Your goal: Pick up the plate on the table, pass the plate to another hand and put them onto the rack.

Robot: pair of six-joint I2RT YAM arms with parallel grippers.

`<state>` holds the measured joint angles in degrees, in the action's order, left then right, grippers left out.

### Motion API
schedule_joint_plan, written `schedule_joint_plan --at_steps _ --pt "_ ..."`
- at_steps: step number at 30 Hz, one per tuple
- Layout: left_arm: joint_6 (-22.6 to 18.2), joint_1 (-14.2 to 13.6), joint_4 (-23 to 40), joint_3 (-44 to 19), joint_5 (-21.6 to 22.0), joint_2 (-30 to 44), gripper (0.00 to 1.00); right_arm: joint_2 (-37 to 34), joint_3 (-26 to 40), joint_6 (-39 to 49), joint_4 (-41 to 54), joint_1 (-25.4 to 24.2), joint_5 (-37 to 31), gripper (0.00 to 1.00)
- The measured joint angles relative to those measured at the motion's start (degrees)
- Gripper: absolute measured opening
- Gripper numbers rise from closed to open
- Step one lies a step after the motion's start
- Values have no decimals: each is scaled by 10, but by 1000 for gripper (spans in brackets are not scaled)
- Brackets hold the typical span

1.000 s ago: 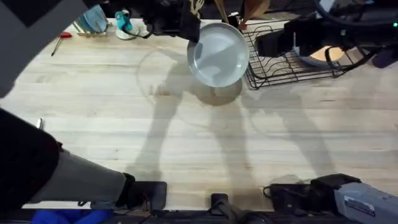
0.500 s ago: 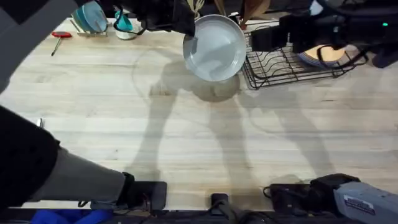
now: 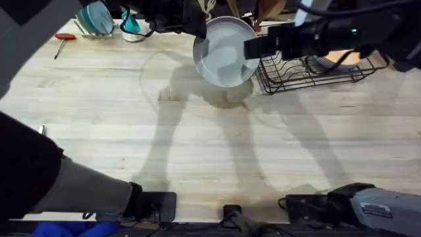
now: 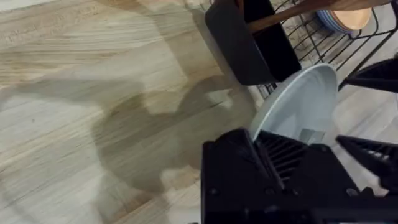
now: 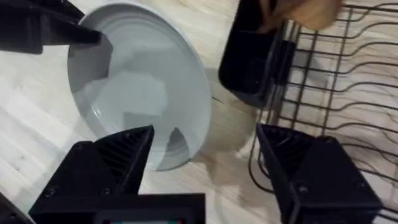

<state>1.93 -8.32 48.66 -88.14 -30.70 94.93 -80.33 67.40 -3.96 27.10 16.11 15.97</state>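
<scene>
The left gripper (image 3: 200, 41) is clamping the grey-white plate (image 3: 225, 52) aloft while the right gripper (image 5: 205, 168) (fingers spread) is facing its free rim.

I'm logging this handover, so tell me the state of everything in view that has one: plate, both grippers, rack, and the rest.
plate: lifted off the table, tilted, held at its far-left rim
left gripper: shut on the plate's rim
right gripper: open, fingers either side of the plate's near edge, not yet clamped
rack: upright on the table, its near slots empty
peach plates: stacked at the rack's far end
table: bare under the plate, shadowed
</scene>
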Motion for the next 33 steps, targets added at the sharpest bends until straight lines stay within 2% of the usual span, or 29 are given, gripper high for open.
schedule_joint_plan --at_steps 5,10,23,27,33 --pt "0 0 0 0 0 0 42 -30 0 -3 -16 13 0 977" --pt "0 0 0 0 0 0 42 -44 0 -4 -19 13 0 886" --pt "0 0 0 0 0 0 41 -44 0 -6 -27 13 0 277" --pt "0 0 0 0 0 0 41 -44 0 -6 -27 13 0 144" --pt "0 2 0 0 3 0 41 -44 0 -8 -27 13 4 34"
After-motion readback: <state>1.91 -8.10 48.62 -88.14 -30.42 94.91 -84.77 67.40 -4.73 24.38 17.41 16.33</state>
